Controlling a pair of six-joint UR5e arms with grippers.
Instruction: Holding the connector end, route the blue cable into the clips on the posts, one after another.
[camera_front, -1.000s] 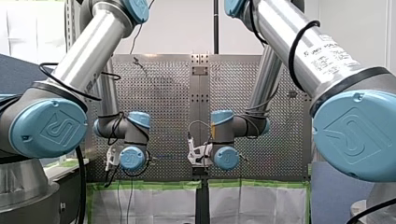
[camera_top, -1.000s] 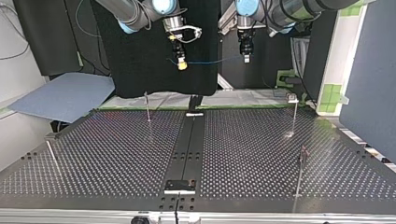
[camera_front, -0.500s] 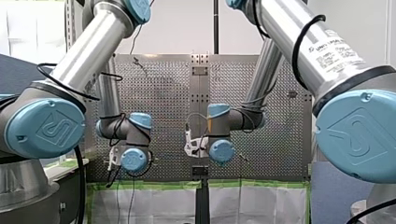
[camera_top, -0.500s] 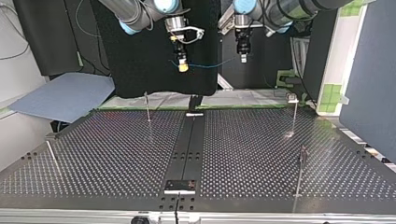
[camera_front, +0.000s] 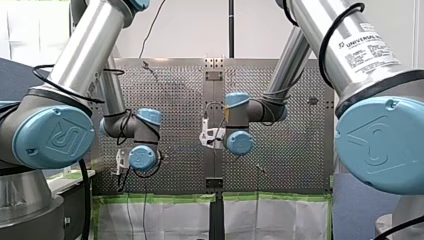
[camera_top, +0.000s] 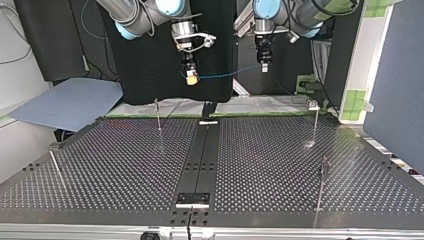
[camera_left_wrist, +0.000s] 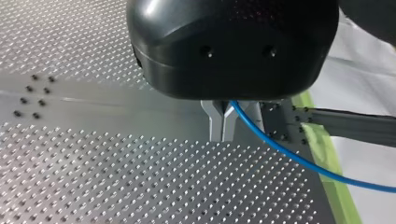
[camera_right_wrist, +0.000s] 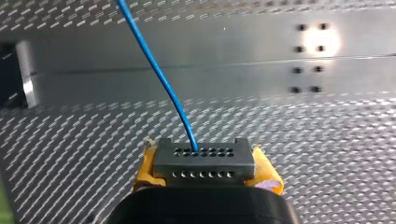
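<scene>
Blue cable (camera_top: 227, 74) spans between my grippers; my right gripper (camera_right_wrist: 205, 171) clamps its connector (camera_right_wrist: 204, 159), my left gripper (camera_left_wrist: 229, 124) seems pinched shut on the cable

you're looking at two silver tube arms, the left arm (camera_front: 90, 45) and the right arm (camera_front: 350, 35), each jointed with round light-blue caps (camera_front: 52, 137) embossed with a logo. a black cable (camera_front: 65, 87) loops around the left arm's tube, and a second black cable (camera_front: 327, 37) loops around the right arm's, beside its black "universal" lettering (camera_front: 367, 45). the left hand (camera_left_wrist: 227, 131) has a rounded black housing (camera_left_wrist: 233, 46) with two small screw holes and grey metal fingers (camera_left_wrist: 215, 123). the right hand (camera_right_wrist: 204, 164) is black with yellow pads (camera_right_wrist: 266, 173).
</scene>
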